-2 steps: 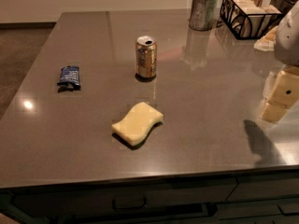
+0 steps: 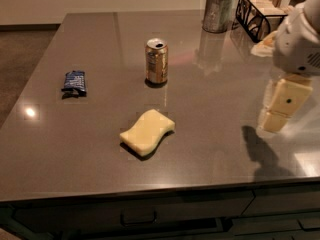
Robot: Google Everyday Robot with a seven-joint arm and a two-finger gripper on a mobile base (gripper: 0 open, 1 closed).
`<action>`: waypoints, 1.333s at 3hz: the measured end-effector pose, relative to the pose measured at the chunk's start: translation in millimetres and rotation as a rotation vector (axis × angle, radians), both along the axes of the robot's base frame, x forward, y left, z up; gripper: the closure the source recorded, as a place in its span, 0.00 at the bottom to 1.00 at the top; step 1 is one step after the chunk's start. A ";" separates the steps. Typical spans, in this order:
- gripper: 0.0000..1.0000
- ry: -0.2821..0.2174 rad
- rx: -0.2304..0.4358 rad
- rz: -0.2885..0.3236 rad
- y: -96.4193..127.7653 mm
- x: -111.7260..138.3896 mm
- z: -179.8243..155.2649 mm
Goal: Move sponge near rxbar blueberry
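Grey glossy table [image 2: 210, 149] carries the sponge [image 2: 147, 132] at front centre, its long axis running near-left to far-right, well apart from the rxbar blueberry [image 2: 74, 81] at left. The end effector [image 2: 275, 118] hangs over the right edge; whether it is wide or narrow cannot be told.

rxbar blueberry [image 2: 74, 81]: white print on its dark blue wrapper, too small for me to read.
can [image 2: 156, 61]: no lettering I can read.
my tool [image 2: 278, 115]: no legible marking; it hangs above the desk's [image 2: 90, 154] right side.
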State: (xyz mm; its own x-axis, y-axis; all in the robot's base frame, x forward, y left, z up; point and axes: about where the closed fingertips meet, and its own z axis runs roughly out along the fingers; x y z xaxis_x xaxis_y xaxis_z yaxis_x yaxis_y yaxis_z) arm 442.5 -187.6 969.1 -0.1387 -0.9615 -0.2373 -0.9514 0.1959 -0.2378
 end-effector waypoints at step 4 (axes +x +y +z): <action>0.00 0.146 0.010 0.381 165.7 12.5 -103.8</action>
State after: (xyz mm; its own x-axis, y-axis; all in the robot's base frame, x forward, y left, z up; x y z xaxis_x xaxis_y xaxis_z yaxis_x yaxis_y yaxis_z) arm 455.0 -21.8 865.3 0.1942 -0.9484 -0.2508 -0.9799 -0.1756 -0.0946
